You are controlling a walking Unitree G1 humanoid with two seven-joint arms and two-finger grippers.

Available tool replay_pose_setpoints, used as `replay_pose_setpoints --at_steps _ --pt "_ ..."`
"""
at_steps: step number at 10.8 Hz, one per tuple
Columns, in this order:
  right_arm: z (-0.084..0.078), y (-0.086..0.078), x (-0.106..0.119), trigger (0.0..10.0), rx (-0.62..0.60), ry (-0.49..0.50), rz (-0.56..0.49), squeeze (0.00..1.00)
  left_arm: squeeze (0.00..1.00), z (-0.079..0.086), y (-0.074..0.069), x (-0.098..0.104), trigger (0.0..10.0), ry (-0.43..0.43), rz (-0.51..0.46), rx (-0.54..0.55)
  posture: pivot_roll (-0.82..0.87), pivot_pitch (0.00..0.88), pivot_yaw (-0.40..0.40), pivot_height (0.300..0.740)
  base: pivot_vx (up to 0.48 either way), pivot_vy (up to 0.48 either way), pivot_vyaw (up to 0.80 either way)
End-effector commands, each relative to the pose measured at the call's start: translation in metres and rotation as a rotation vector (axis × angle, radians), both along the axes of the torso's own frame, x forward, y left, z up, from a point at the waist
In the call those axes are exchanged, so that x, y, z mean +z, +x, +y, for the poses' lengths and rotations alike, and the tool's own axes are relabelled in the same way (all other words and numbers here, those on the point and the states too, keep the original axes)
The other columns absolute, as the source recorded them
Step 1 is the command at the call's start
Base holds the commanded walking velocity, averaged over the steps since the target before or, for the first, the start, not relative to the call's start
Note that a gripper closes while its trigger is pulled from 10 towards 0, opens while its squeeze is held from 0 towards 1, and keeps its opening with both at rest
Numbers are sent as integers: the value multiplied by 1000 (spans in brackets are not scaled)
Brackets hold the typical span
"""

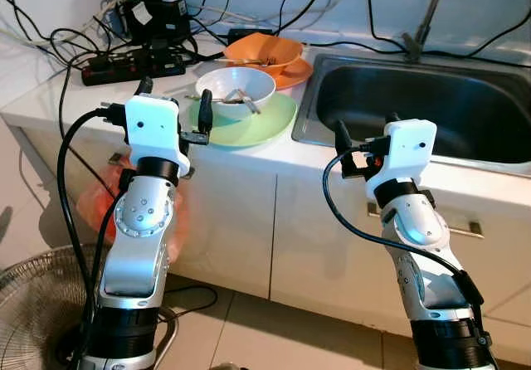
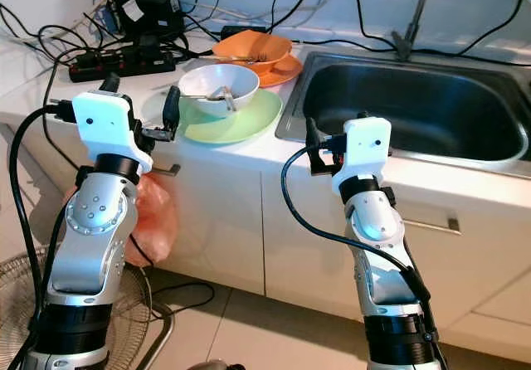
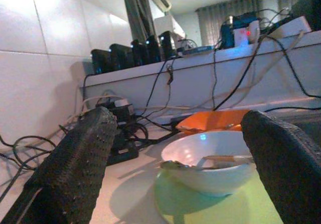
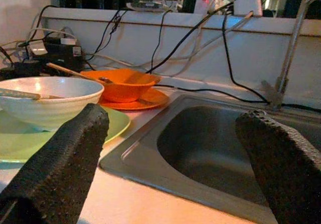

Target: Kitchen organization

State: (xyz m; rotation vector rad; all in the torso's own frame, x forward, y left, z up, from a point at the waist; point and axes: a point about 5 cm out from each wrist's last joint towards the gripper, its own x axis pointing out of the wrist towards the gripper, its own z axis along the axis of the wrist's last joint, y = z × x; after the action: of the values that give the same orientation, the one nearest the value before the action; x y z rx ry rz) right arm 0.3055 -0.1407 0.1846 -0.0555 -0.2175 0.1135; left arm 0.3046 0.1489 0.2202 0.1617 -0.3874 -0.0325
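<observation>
Spoon [image 1: 241, 98] lies across white bowl [image 1: 235, 90], handle pointing sinkward.

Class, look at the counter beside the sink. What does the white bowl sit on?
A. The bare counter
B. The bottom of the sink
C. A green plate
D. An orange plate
C. The white bowl, with utensils inside it, rests on the green plate; the orange bowl behind it has its own orange plate, and the sink lies to the robot's right.
</observation>
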Motion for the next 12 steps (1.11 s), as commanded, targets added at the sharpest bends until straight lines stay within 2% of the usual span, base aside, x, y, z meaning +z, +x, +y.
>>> replay_pose_setpoints --at_steps 1,3,9,12 --pt "-2 -2 2 10000 -7 -4 -12 0 0 0 1 2 10000 -3 8 -8 18 51 45 740 454 0 0" --pt "-2 -2 2 10000 -8 -9 -11 0 0 1 1 1 10000 -9 14 -5 18 53 46 740 461 0 0" --pt "-1 -1 1 10000 -4 -14 -12 0 0 -3 3 -3 10000 -6 28 -19 18 47 39 740 0 0 0" --pt "-1 1 2 10000 -3 -12 -9 0 0 -7 3 -3 10000 3 19 -46 19 42 39 740 0 0 -800"
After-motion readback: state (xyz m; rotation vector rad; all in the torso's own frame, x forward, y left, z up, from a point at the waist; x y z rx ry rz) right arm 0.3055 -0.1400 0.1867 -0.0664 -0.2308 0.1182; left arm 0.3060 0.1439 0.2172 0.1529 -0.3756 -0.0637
